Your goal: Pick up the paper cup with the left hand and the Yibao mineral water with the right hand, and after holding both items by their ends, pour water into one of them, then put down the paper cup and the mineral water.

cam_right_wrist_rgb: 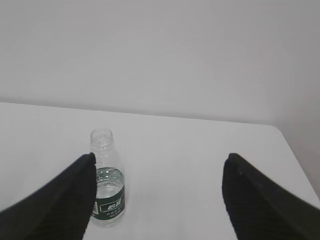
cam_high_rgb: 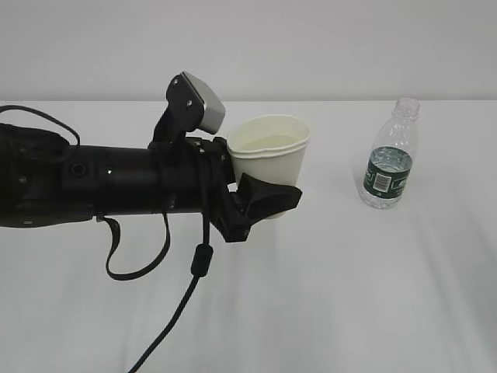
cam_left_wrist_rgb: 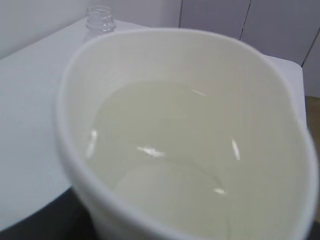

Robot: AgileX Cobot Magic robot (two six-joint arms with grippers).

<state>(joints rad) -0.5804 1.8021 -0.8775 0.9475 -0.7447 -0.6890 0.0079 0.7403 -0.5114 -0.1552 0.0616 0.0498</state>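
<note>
My left pincer (cam_high_rgb: 247,203) grips the water-filled paper cup (cam_high_rgb: 273,159) mid-frame; I must lower it level onto the worktop (cam_high_rgb: 349,280), right pincer (cam_right_wrist_rgb: 157,195) released.

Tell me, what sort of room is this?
Probably a lab or test bench: a white-covered table, a bare pale wall, and a robot arm's left tool holding a paper cup near a water bottle.

One paper cup (cam_high_rgb: 271,159) holding water (cam_left_wrist_rgb: 160,150); one water bottle (cam_high_rgb: 388,159), uncapped; one black arm (cam_high_rgb: 101,183) in the exterior view; one white bench (cam_high_rgb: 349,295).
</note>
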